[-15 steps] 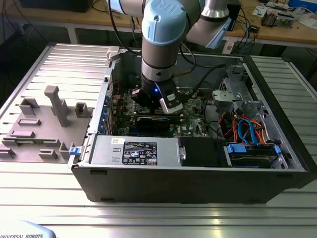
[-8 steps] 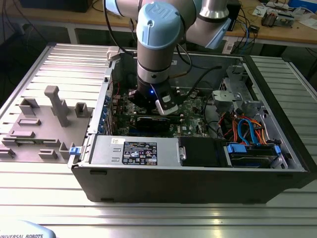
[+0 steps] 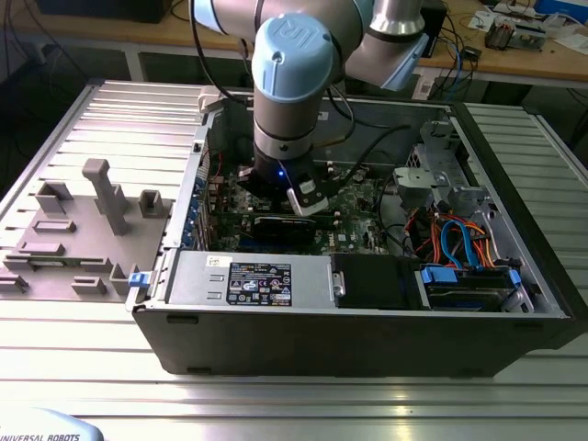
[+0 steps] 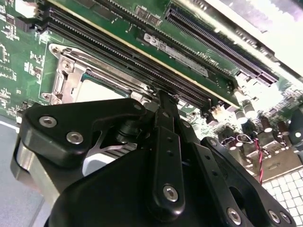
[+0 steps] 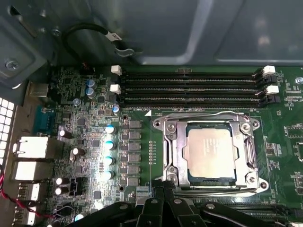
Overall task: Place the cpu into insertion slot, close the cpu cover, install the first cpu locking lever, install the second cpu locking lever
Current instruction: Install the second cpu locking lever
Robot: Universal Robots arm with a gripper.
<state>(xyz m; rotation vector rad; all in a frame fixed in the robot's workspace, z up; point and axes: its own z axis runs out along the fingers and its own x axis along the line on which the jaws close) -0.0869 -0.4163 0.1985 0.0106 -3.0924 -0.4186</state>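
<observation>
The arm is reaching down into an open computer case [image 3: 367, 349] that is sitting on a ribbed metal worktop [image 3: 294, 395], with its wrist hanging over the green circuit board [image 5: 94, 142] inside. In the first wrist view the cpu [image 5: 210, 150] is lying flat in the insertion slot [image 5: 166, 156], its silvery-grey top facing up. The cpu cover [image 5: 246, 156] is lying down around the chip, framing it through its square window, and thin wire levers appear to be running along the frame's edges, though whether they are latched is hard to tell. Just beside the socket, long black memory slots [image 5: 189, 87] are running in parallel rows.

The pincer [image 5: 163, 191] is sitting right at the near edge of the socket frame, its black fingers [image 4: 165, 123] drawn close together with nothing visible between them; in the second wrist view the tip is pointing at the socket's edge next to the memory slots. On the exterior view's left, a grey fixture tray [image 3: 83, 230] is resting on the worktop beside the case.
</observation>
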